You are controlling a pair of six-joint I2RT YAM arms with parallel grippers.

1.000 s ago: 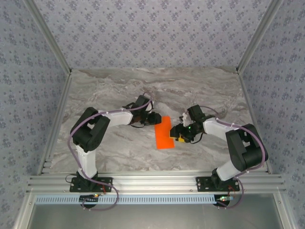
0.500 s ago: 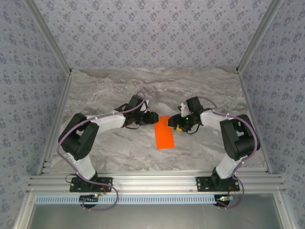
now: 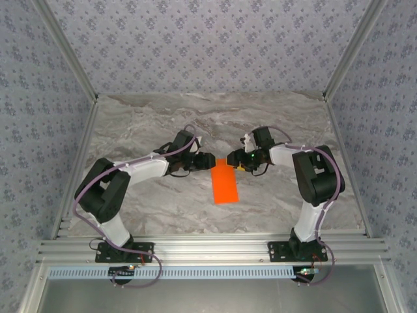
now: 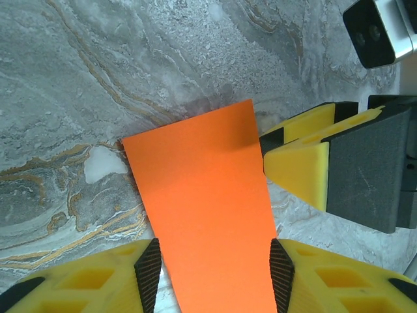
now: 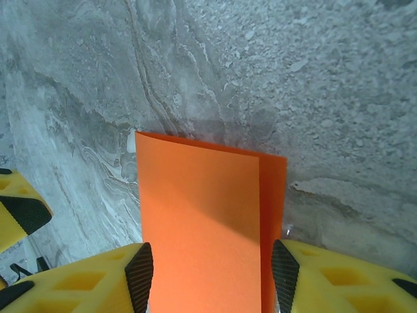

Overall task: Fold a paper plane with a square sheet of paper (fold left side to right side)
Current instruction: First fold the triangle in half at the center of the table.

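Grey marbled table [image 3: 280,124], walled round with patterned grey paper. Left arm [image 3: 140,166] and right arm [image 3: 306,169] both angle inward to mid-table, wrists close together. Sheet of paper [image 3: 225,184] lies flat near the table's middle, folded to a narrow strip, long axis running near to far, far end between the two wrists. Right wrist view: two layers, top one slightly narrower, a sliver of the lower layer bare along one long edge. Left gripper [image 3: 210,161] at the strip's far left corner, right gripper [image 3: 236,162] at its far right corner. Left wrist view: left jaws released, yellow fingers [image 4: 85,287] spread to either side of the strip, nothing pinched; the right gripper's yellow fingertip sits just beside the paper's edge. Right wrist view: right jaws likewise spread, dark pads [image 5: 139,274] flanking the paper, not grasping it
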